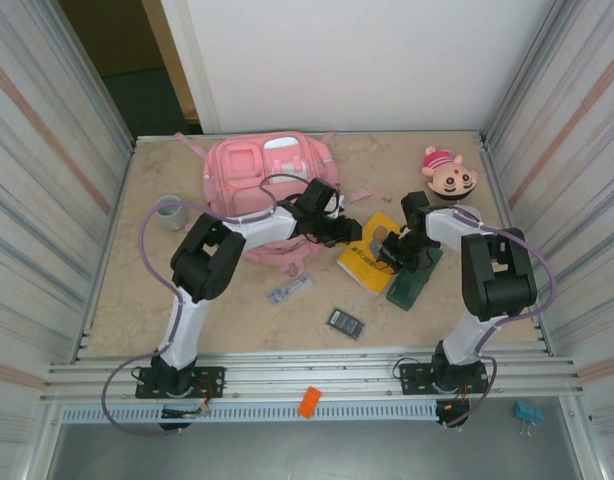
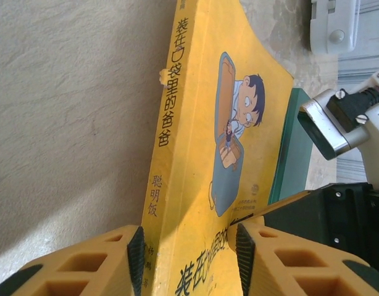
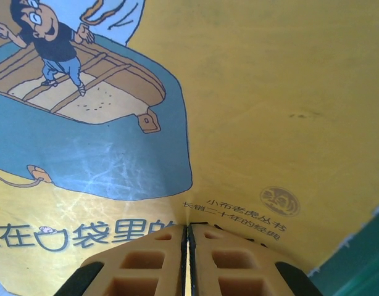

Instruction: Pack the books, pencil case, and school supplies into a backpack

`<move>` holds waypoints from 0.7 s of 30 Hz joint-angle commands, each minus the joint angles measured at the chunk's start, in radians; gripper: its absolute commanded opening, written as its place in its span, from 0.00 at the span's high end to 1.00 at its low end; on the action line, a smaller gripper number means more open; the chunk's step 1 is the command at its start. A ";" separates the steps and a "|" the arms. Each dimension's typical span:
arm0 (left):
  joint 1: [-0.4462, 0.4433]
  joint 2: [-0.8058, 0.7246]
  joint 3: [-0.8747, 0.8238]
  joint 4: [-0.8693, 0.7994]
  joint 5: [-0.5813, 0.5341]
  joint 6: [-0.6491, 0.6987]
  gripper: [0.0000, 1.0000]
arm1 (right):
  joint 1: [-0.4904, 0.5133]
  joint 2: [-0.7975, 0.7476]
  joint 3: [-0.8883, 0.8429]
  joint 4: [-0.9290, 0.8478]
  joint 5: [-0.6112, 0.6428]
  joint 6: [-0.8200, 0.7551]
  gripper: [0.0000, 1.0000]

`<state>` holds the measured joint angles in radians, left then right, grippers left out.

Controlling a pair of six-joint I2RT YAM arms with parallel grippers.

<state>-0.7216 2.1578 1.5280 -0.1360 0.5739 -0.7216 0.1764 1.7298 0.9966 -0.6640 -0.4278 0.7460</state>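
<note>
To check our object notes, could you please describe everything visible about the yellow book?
The yellow book is a thin, glossy paperback lying cover-up on the table beside the pink backpack. The cover shows cartoon figures on a blue shape and dark Chinese lettering, and it bows slightly. The spine has a small chip. The left gripper is open astride the spine edge. The right gripper, shut, points at the cover. The opposite edge borders the dark green pencil case, and any overlap is unclear.

The book (image 1: 365,258) lies between backpack (image 1: 267,185) and pencil case (image 1: 415,282), touching the case.
</note>
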 commanded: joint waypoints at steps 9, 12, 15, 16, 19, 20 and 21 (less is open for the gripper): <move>-0.046 -0.156 -0.149 0.139 0.291 -0.069 0.56 | 0.024 0.049 -0.048 0.045 -0.018 -0.030 0.89; -0.033 -0.166 -0.150 0.123 0.283 -0.078 0.56 | 0.036 0.035 -0.049 0.077 -0.044 -0.020 0.88; -0.025 -0.174 -0.149 0.065 0.230 -0.052 0.56 | 0.062 0.041 -0.029 0.110 -0.071 -0.006 0.88; -0.024 -0.174 -0.151 0.057 0.218 -0.046 0.57 | 0.073 0.047 -0.021 0.122 -0.078 0.000 0.88; -0.019 -0.172 -0.162 0.015 0.163 -0.039 0.57 | 0.089 0.066 0.001 0.154 -0.094 0.035 0.88; -0.019 -0.169 -0.158 -0.030 0.127 -0.022 0.59 | 0.091 0.068 0.010 0.152 -0.092 0.037 0.88; -0.019 -0.165 -0.146 -0.089 0.072 0.001 0.61 | 0.092 0.069 0.019 0.145 -0.087 0.038 0.87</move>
<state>-0.7124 2.0491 1.3735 -0.1349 0.6395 -0.7593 0.2256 1.7401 1.0027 -0.6357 -0.4774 0.7559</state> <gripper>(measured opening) 0.407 0.127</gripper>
